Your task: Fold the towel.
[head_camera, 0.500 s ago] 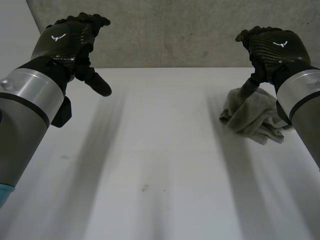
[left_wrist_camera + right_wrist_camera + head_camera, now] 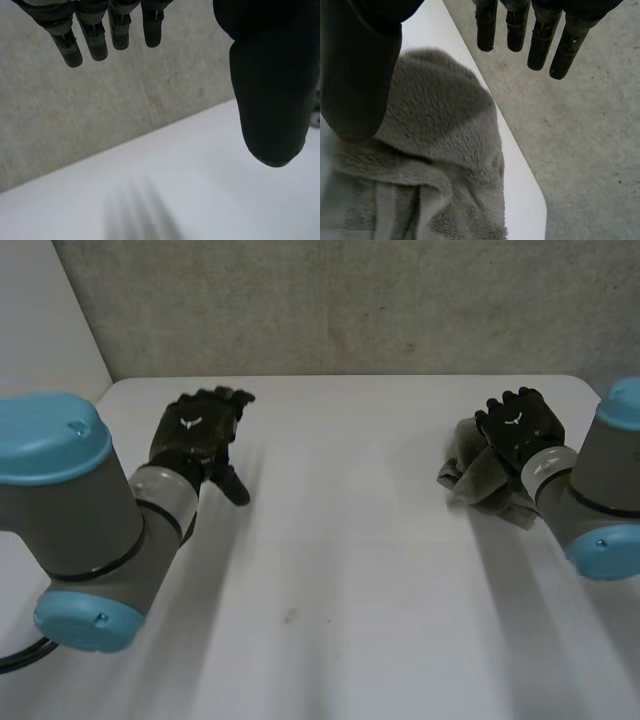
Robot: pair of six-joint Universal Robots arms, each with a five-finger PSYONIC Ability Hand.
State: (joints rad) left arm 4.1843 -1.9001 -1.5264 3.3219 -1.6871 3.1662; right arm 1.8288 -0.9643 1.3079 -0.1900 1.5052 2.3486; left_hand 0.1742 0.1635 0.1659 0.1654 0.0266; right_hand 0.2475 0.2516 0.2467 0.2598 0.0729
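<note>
Hiding much of the crumpled grey towel (image 2: 478, 482) from the head view, our right hand (image 2: 515, 432) is poised over it with fingers straight, gripping nothing, near the table's (image 2: 340, 560) far right corner, where our wrist view shows plush bunched folds, while our left hand (image 2: 195, 435) hangs open, well apart.

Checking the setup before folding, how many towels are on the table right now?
1. A crumpled grey towel lies near the far right corner of the table, beneath the open right robot hand. The left robot hand hovers apart from it. None seems hidden.
</note>
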